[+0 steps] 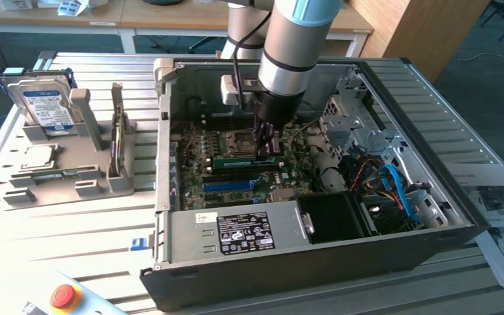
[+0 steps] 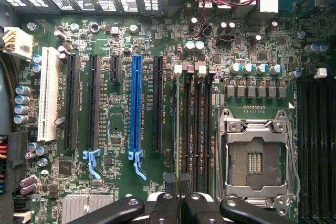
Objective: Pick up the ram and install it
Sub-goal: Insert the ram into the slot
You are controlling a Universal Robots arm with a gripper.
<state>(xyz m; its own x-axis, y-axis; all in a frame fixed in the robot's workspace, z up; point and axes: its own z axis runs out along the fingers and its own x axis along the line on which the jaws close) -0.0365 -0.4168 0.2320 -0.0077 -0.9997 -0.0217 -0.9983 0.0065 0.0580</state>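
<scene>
The ram [image 1: 245,159], a thin green stick, lies level over the memory slots of the motherboard [image 1: 234,187] inside the open computer case [image 1: 322,249]. My gripper [image 1: 270,152] reaches straight down into the case and is shut on the ram near the end towards the exterior view's right. In the wrist view the fingers [image 2: 169,203] are pressed close together. The ram runs edge-on from them along the dark memory slots [image 2: 190,129], beside the empty processor socket [image 2: 256,158]. I cannot tell how deep the stick sits in its slot.
On the exterior view's left, a grey fixture [image 1: 68,190] carries a hard drive [image 1: 44,108], a square silver processor [image 1: 37,157], a second green stick [image 1: 60,174] lying flat and an upright card [image 1: 117,141]. The case also holds a power supply [image 1: 234,233] and blue cables [image 1: 401,190]. A red stop button [image 1: 65,296] sits nearest the camera.
</scene>
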